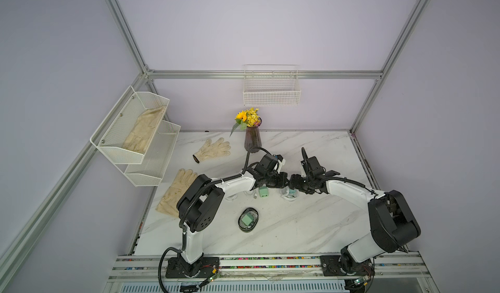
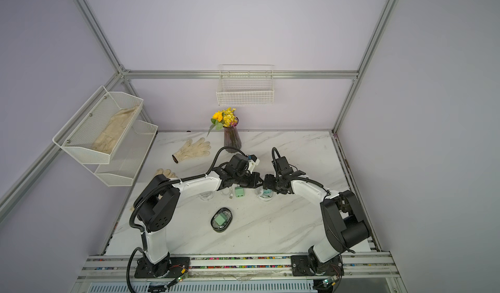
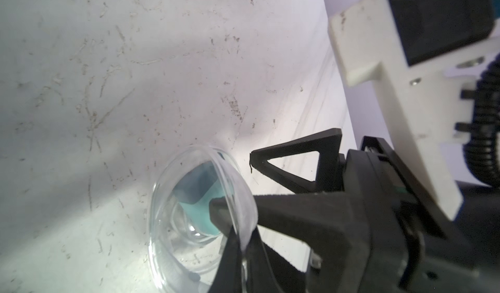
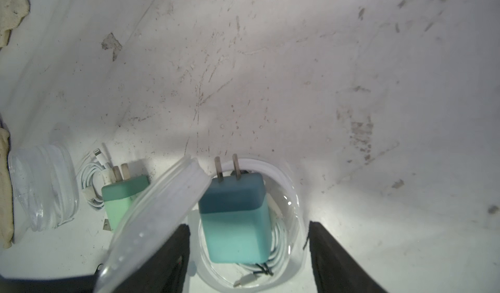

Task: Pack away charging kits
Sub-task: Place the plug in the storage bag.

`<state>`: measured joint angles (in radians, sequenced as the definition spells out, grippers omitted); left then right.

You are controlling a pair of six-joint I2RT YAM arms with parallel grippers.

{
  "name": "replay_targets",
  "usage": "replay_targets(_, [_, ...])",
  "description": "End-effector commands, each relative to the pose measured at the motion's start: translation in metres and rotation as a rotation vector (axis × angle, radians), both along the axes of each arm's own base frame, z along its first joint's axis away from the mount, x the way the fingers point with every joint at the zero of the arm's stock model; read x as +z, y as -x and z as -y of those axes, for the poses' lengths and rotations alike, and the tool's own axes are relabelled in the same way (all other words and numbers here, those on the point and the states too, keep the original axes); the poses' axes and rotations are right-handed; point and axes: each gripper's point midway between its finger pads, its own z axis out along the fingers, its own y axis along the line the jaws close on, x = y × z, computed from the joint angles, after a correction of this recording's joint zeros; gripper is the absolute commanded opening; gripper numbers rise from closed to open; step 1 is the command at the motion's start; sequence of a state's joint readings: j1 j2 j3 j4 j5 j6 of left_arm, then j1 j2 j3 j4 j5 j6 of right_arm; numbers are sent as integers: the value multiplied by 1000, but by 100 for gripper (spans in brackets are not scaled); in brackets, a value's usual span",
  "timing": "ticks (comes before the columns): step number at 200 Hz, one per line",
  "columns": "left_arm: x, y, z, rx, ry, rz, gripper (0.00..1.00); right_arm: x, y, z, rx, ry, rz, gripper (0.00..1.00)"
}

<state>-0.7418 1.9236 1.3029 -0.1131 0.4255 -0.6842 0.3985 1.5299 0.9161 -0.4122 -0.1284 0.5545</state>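
Note:
A teal-blue plug adapter (image 4: 235,218) stands on a coiled white cable (image 4: 278,240) inside an open clear oval case (image 4: 295,196). My right gripper (image 4: 249,225) is open, one finger on each side of that case. My left gripper (image 3: 243,248) is shut on the rim of the case's clear lid (image 3: 230,186), which is tilted up. Beside it on the table lie a loose mint adapter (image 1: 263,191) and its white cable (image 4: 92,175). Nearer the front, a closed oval case (image 1: 248,220) holds another mint adapter. Both grippers meet mid-table (image 2: 263,182).
An empty clear case (image 4: 43,186) lies left of the loose cable. Cream gloves (image 1: 213,149) (image 1: 177,191) lie at the left, with a flower vase (image 1: 253,138) behind the arms. A two-tier mesh shelf (image 1: 135,140) hangs on the left wall and a wire basket (image 1: 272,94) on the back wall.

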Motion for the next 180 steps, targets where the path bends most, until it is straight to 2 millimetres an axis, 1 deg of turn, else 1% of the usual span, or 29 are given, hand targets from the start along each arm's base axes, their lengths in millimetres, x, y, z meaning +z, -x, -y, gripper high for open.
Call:
replay_targets(1, [7,-15,6,16,1,71,6,47,3,-25,95,-99,82,71])
replay_targets(14, [6,-14,9,8,-5,70,7,50,4,-18,88,-77,98,71])
replay_targets(32, [1,-11,15,-7,-18,60,8,48,5,-5,74,-43,107,70])
replay_targets(41, [-4,-11,13,2,-45,47,8,49,5,1,71,-27,120,69])
replay_targets(46, [-7,-12,12,6,-55,43,8,45,11,5,75,-6,98,69])
replay_targets(56, [-11,-13,10,15,-68,38,10,41,13,11,72,30,94,69])
replay_targets(67, [-15,-13,8,25,-82,35,10,38,13,16,76,58,92,65])
replay_targets(68, [-15,-13,8,25,-82,34,10,42,14,16,76,55,104,65])
replay_targets(71, [-16,-12,7,25,-84,33,10,46,14,18,75,56,116,63])
replay_targets(77, [-16,-12,8,22,-83,30,11,48,14,18,79,61,122,61])
replay_targets(93, [-17,-9,10,12,-81,26,13,52,15,19,88,58,130,60])
replay_targets(124, [-7,-4,22,-15,-57,40,14,64,17,19,106,-2,154,57])
replay_targets(134, [-4,-3,25,-22,-50,43,15,64,18,19,114,-30,153,57])
replay_targets(153, [-1,-1,28,-28,-46,48,16,57,21,21,119,-69,126,48])
replay_targets(163, [-1,-1,27,-25,-51,47,15,50,25,21,121,-86,105,43])
replay_targets(172, [-2,0,26,-19,-55,43,15,41,30,19,127,-108,87,35])
replay_targets(180, [-1,-1,24,-10,-58,47,15,35,30,17,127,-131,90,33])
